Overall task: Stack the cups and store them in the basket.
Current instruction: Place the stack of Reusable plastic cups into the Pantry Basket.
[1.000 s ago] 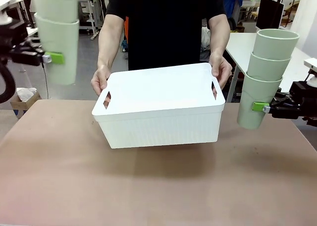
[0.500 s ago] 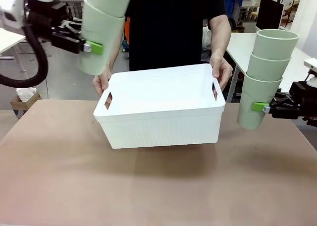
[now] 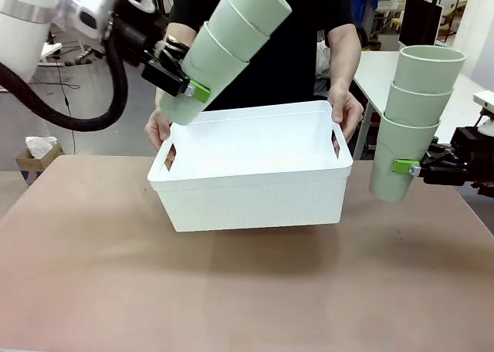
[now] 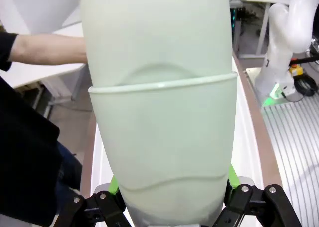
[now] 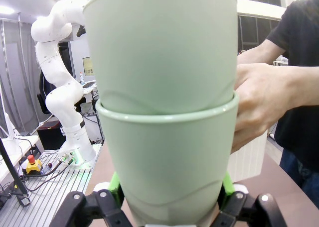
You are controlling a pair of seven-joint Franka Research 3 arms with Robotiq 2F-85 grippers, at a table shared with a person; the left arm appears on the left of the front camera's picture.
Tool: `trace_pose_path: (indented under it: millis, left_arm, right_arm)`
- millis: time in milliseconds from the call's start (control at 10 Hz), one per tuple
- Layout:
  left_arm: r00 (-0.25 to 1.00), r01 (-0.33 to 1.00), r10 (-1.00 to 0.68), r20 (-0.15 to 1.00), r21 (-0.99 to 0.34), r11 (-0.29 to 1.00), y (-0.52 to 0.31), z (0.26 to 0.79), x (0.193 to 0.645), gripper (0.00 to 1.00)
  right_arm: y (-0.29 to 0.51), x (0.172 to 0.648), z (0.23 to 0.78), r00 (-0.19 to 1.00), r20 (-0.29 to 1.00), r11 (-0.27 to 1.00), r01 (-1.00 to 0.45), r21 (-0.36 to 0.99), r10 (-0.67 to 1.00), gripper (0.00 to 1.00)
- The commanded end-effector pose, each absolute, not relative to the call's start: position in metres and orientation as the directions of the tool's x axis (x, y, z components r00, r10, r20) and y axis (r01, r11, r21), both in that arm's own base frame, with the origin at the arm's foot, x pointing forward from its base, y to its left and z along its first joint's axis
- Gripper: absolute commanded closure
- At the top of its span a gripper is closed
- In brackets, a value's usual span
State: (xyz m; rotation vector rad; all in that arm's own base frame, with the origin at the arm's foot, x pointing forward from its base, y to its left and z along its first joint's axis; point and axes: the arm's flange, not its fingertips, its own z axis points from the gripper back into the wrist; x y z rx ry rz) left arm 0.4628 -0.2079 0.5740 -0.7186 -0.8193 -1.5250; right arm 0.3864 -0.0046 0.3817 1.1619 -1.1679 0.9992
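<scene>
While the left pincer (image 3: 187, 90) pinches its tilted cup stack (image 3: 231, 43) at upper left, nested cups might slip loose, missing the basket (image 3: 255, 194); the right pincer (image 3: 403, 167) pinches a second stack (image 3: 417, 105).

My left tool (image 3: 191, 91), arm (image 3: 31, 28) reaching in high, is tilted and clamped on cups (image 3: 231, 35); my right tool (image 3: 397, 167) (held level, out at the side) grips its own stack (image 3: 417, 97).
</scene>
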Motion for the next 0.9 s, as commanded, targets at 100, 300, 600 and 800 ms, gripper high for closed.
trace_pose_path:
  millis: [100,300,600,800]
  left_arm:
    - [-0.087,0.996,-0.652,0.754,0.085,-0.035,-0.23,0.567,0.49,0.15]
    - [-0.073,0.996,-0.711,0.699,0.088,-0.016,-0.245,0.551,0.504,0.15]
    - [-0.055,0.996,-0.784,0.618,0.087,-0.001,-0.261,0.528,0.516,0.15]
    - [-0.031,0.996,-0.827,0.562,0.083,0.019,-0.264,0.511,0.524,0.15]
  right_arm:
    - [-0.003,0.387,0.387,0.131,0.991,0.149,-0.98,0.131,-0.005,0.14]
    - [-0.003,0.387,0.387,0.131,0.991,0.149,-0.98,0.131,-0.005,0.14]
    - [-0.003,0.387,0.387,0.131,0.991,0.149,-0.98,0.131,-0.005,0.14]
    - [-0.003,0.387,0.387,0.131,0.991,0.149,-0.98,0.131,-0.005,0.14]
